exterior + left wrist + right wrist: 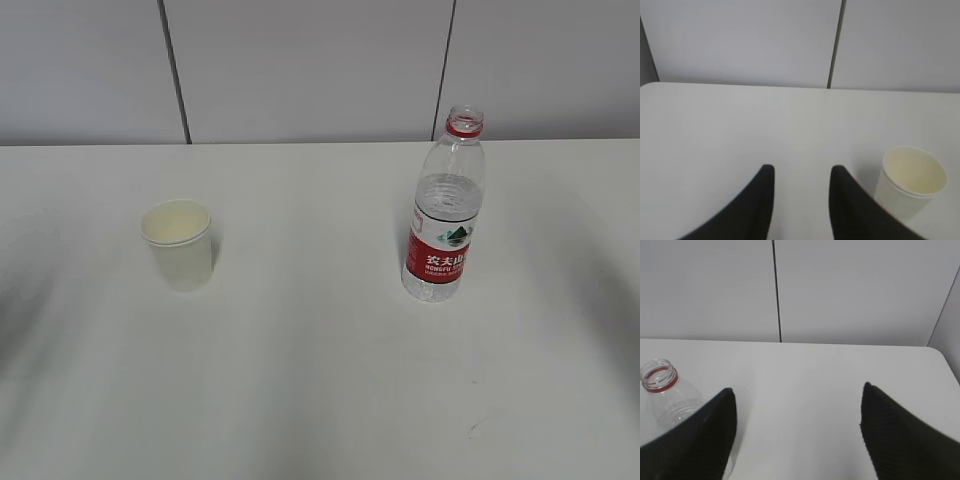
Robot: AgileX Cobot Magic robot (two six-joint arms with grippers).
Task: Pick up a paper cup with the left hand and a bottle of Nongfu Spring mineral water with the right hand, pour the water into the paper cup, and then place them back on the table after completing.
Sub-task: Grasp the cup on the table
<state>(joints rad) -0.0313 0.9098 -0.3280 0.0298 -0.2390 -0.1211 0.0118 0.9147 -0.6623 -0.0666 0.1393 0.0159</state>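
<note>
Paper cup [178, 242] upright on the left part of the white table [320, 400], empty, apparently two cups nested, judging from a doubled rim in the left wrist view. Water bottle [445, 210] upright on the right part, well apart from the cup, cap off, red ring at the neck, red label around the lower body, water [447, 195] reaching to just above the label.

Left hand [801, 172] spread apart, holding nothing, hovering with the cup [912, 180] off to its right, outside the fingers. Right hand [797, 395] spread wide, holding nothing, the bottle [662, 390] just beside its left finger and outside the gap.

Likely handling: cup very light and thin-walled, easily crushed or tipped, best taken gently around the middle of the wall, below the rim. Bottle fairly heavy with water, smooth and soft-sided, uncapped, so prone to spill if squeezed hard; best gripped around the labelled body.
</note>
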